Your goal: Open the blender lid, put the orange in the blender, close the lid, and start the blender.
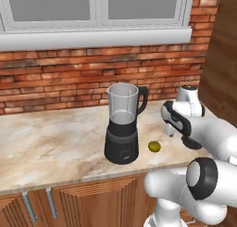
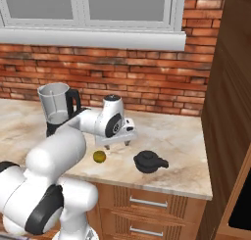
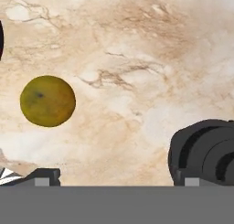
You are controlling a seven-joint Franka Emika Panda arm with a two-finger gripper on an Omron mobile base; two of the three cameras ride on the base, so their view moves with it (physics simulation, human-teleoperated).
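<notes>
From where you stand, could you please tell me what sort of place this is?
Most likely a home kitchen: a marbled beige stone counter over wooden cabinets, a red brick wall, and a black-based blender with a clear jar.

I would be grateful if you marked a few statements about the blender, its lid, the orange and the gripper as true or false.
1. The blender jar has no lid on it. True.
2. The blender lid lies on the counter. True.
3. The orange is inside the jar. False: it sits on the counter beside the blender base.
4. The gripper holds the orange. False: its jaws are open and empty above the counter.
</notes>
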